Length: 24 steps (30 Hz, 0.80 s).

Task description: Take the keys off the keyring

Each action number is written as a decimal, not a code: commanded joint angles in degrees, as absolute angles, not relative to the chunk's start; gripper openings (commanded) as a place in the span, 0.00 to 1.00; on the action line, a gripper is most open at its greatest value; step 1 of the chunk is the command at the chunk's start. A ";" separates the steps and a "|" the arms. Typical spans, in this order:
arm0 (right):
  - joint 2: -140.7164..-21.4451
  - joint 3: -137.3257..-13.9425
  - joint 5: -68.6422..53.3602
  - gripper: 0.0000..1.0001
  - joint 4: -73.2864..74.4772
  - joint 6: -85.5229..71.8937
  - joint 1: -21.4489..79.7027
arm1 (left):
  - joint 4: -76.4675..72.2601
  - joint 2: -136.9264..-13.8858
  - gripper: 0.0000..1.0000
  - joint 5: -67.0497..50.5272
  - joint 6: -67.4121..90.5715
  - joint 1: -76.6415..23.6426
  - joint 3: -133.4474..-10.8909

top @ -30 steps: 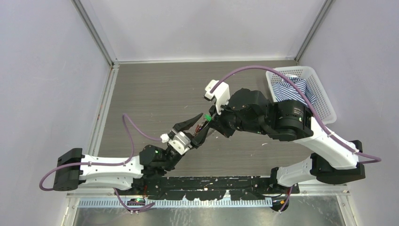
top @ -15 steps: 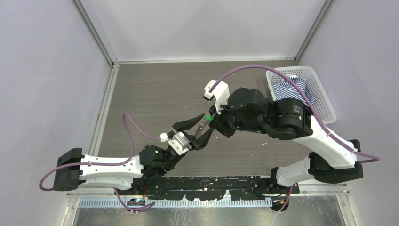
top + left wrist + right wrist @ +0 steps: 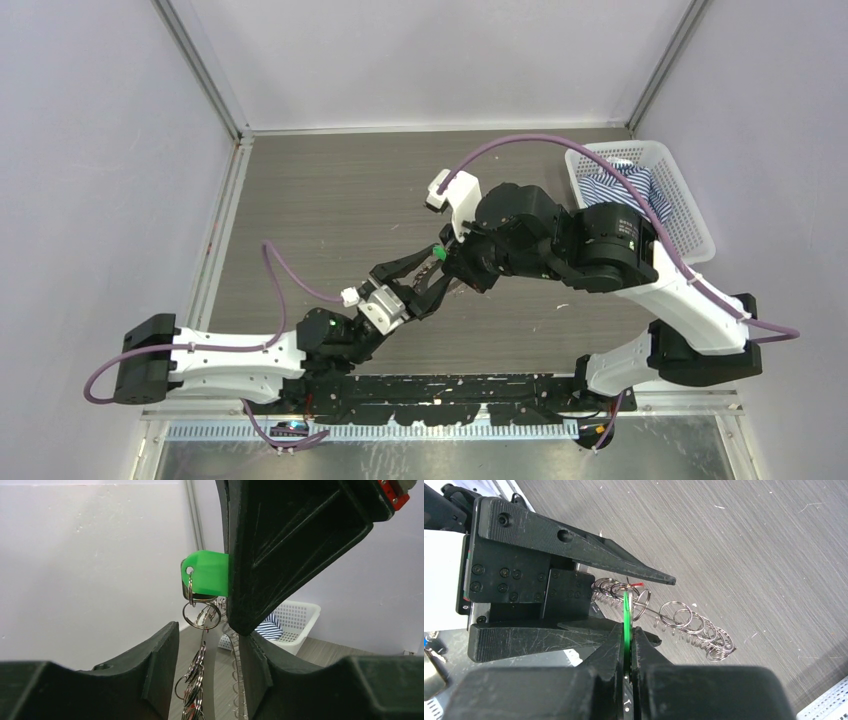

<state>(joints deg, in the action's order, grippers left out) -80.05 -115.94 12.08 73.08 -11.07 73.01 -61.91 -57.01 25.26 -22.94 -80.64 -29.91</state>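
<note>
Desk (image 3: 330, 190): grey wood-grain surface, lying under and all round the green-headed key (image 3: 207, 572), which is held up off it. Basket (image 3: 690, 215): white plastic, holding a striped cloth (image 3: 615, 190), well apart from the green-headed key on its right, at the desk's far corner. Right end effector (image 3: 626, 630): fingers pressed together flat on the green-headed key, pinching its plastic head edge-on. Left end effector (image 3: 207, 630): jaws apart, holding nothing, placed just below the green-headed key so that its two fingers straddle what hangs there. Wire rings: a silvery bunch strung in a line away from the green-headed key, long axis running down through the left end effector's gap. Whether the metal touches either finger cannot be told. Keyring (image 3: 184, 615): thin wire loop directly under the green-headed key's hole, linked to it. Judgement: the left arm is the free and nearer one, and its closing should land across the bunch's axis, on metal just beneath the green-headed key.
</note>
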 commanded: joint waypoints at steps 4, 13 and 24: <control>-81.05 -119.64 8.69 0.01 74.90 -12.89 73.47 | -70.36 -56.97 0.43 23.91 -25.49 -80.95 -31.08; -84.15 -125.56 7.27 0.01 82.94 -13.13 73.54 | -68.41 -55.47 0.38 22.39 -24.63 -81.04 -30.69; -86.88 -131.92 3.69 0.01 92.12 -15.87 73.50 | -67.52 -54.91 0.33 21.12 -21.25 -81.32 -28.31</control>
<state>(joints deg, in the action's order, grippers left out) -86.65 -127.61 5.91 88.33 -14.46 73.12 -63.66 -56.23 22.26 -23.46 -81.14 -28.86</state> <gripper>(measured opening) 0.078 0.330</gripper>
